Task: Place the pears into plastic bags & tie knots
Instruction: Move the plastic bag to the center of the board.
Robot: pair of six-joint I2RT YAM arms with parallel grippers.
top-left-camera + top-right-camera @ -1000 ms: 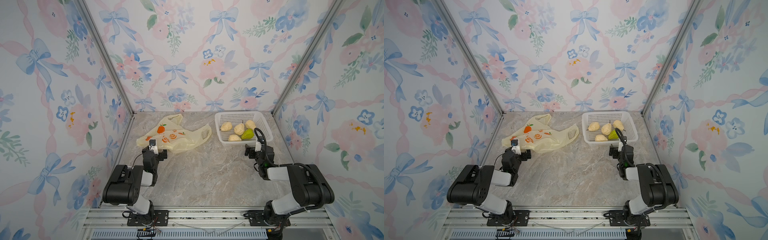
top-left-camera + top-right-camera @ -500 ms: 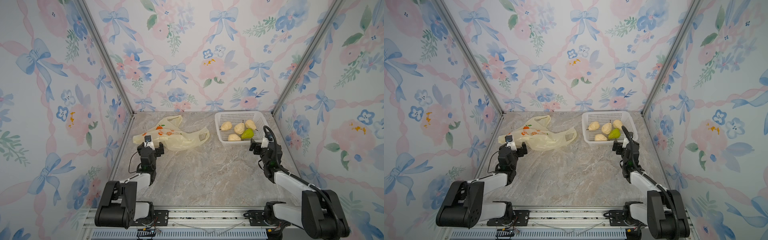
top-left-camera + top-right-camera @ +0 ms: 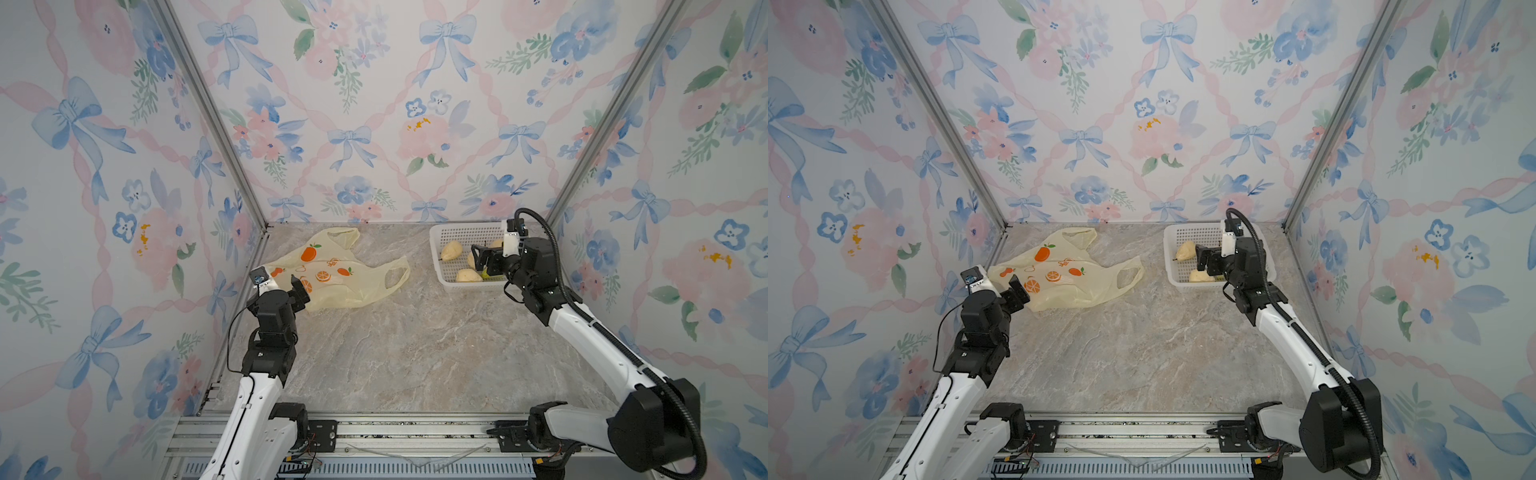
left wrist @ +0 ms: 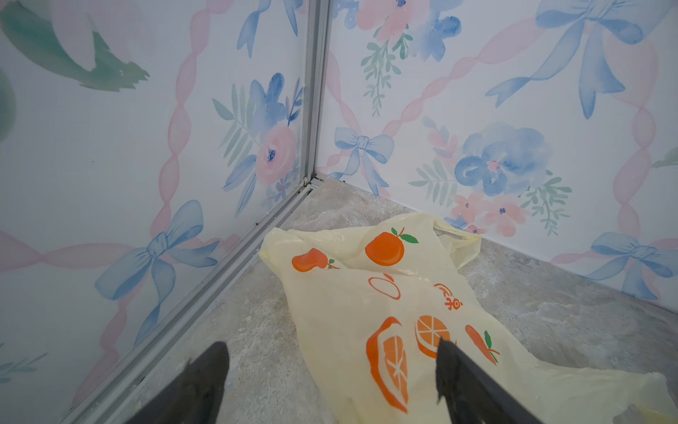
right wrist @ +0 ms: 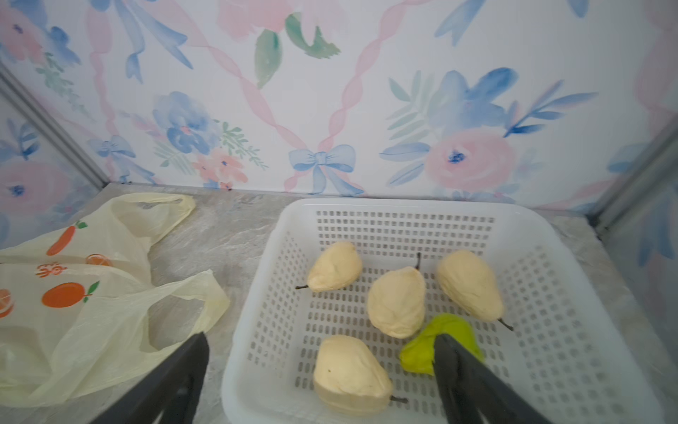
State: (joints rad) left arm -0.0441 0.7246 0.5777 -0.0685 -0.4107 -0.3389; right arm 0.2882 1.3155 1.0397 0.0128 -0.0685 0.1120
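**Near edge.** Both arms are mounted on an aluminium rail (image 3: 395,432). The grey marbled desk (image 3: 395,353) runs from the rail to the floral-papered back wall (image 3: 374,124).

**Left side, mid-depth.** The left fingers (image 3: 300,290) are spread wide with nothing gripped. In the left wrist view, one finger is over bare desk. The other is over the orange-slice print at the near end of the thin translucent pale-yellow plastic bag (image 3: 336,286). Whether it touches the film: cannot tell.

**Bag.** It lies flat on the desk, left of centre and toward the back, with the orange fruit prints facing up. Its two loop handles (image 5: 216,301) lie loose and apart, one toward the back wall and one toward the basket.

**Right side, farther back.** The right fingers (image 3: 481,259) are spread wide and hold nothing. They are poised above the near-left part of the white perforated plastic basket (image 5: 403,205). In the right wrist view, one finger is over the bare strip of desk between the bag handle and the basket. The other is in front of the bright green pear (image 5: 422,352).

**Basket.** It sits at the back right corner, apart from the bag. All five pears lie in it: the green one and four pale cream-yellow pears (image 5: 350,370). The green pear rests against one of the cream ones. In both top views the right arm hides part of the fruit.
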